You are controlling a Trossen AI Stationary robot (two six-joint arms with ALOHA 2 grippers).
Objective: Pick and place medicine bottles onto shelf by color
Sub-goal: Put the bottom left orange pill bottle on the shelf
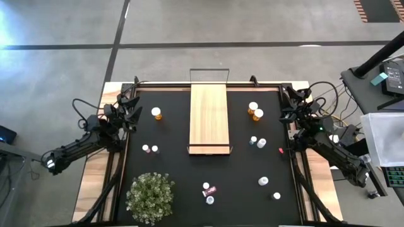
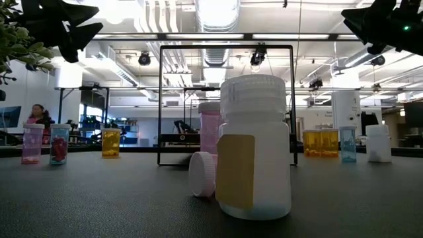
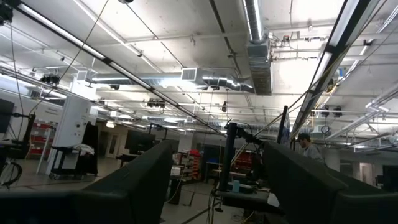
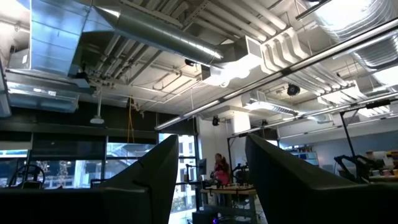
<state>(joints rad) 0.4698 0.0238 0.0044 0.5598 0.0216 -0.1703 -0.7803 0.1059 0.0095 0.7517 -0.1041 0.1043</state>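
The light wood shelf (image 1: pixel 208 116) lies on the black mat (image 1: pixel 177 170) at the far middle; its wire rail (image 2: pixel 226 46) stands upright in the low view. Orange medicine bottles (image 1: pixel 156 113) (image 1: pixel 255 111) stand on either side of it. White and pale ones (image 1: pixel 150 149) (image 1: pixel 257 142) (image 1: pixel 269 188) (image 1: pixel 208 193) stand nearer, and a large white one (image 2: pixel 254 149) stands close in the low view. My left gripper (image 1: pixel 129 104) (image 3: pixel 217 186) is raised at the far left corner, open, with nothing between its fingers. My right gripper (image 1: pixel 291 104) (image 4: pixel 211 186) is raised at the far right corner, likewise open.
A bushy green plant (image 1: pixel 150 197) stands at the near left of the mat. A small pink-lidded bottle (image 2: pixel 203 174) lies on its side beside the big white one. Wooden table edges (image 1: pixel 95 176) flank the mat. Equipment (image 1: pixel 385 126) stands beyond the right edge.
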